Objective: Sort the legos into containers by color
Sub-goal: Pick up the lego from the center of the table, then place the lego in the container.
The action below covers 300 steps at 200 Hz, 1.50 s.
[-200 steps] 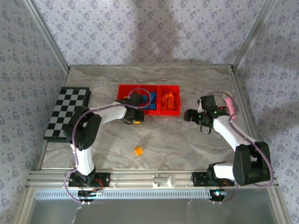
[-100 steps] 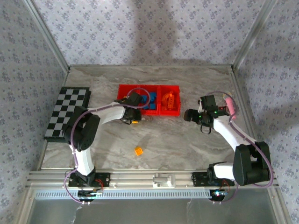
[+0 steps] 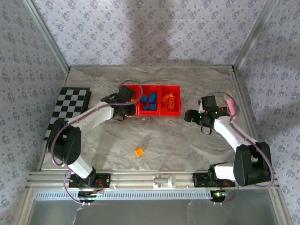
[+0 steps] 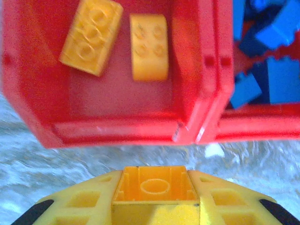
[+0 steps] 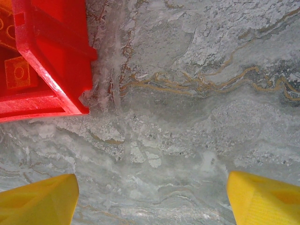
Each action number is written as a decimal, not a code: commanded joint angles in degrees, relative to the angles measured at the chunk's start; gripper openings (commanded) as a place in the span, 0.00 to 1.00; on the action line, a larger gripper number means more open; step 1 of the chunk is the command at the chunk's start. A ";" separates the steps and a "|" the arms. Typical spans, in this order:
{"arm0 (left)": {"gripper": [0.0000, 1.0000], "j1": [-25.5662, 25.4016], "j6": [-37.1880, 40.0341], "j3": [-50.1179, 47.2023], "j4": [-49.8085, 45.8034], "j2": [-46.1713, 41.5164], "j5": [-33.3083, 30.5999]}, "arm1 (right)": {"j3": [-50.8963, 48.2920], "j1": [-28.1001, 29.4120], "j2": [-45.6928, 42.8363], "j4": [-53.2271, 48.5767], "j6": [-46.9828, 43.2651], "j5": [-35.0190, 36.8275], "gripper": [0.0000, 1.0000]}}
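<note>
While the left tool (image 3: 125, 104) hangs at the left end of the containers (image 3: 161, 114) in the top external view, the right tool (image 3: 192, 116) sits low over the surface (image 3: 187, 145), past the bins' right end and apart from them. Blue legos (image 3: 149, 101) fill the compartment to the left tool's right, and orange legos (image 3: 168, 100) fill the one beyond. One loose brick (image 3: 138, 151), yellow-orange, lies unsorted on the surface well behind the left tool.

Left wrist view: the tool is clamped on a square yellow-orange brick (image 4: 154, 190), its hollow underside facing the camera. Just ahead stands the near wall of the left compartment (image 4: 117, 131), with two yellow-orange bricks (image 4: 91, 35) inside. The clamped brick appears short of that wall, over bare surface.

Right wrist view: the fingers (image 5: 40, 201) stand wide apart with nothing between them. A corner of the red bin lies ahead and to the tool's left.

Risks, as judged:
- Releasing from this position would likely drop the brick outside the bin or on its rim.
- Drifting rightward would land it among the blue.
- The brick is small and smooth-sided, so a slip in transit is possible.
</note>
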 commanded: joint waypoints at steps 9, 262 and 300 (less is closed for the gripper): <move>0.33 3.82 5.58 8.22 -3.54 2.31 -1.72 | 0.31 0.08 -0.08 -0.33 0.43 0.05 0.85; 0.69 7.65 9.95 24.79 -2.22 18.88 4.18 | -1.74 -2.31 -2.89 -1.23 -0.31 -0.27 0.85; 0.79 4.68 10.76 18.08 -1.23 10.03 2.28 | -1.66 -2.17 -2.34 -0.69 0.15 -0.47 0.85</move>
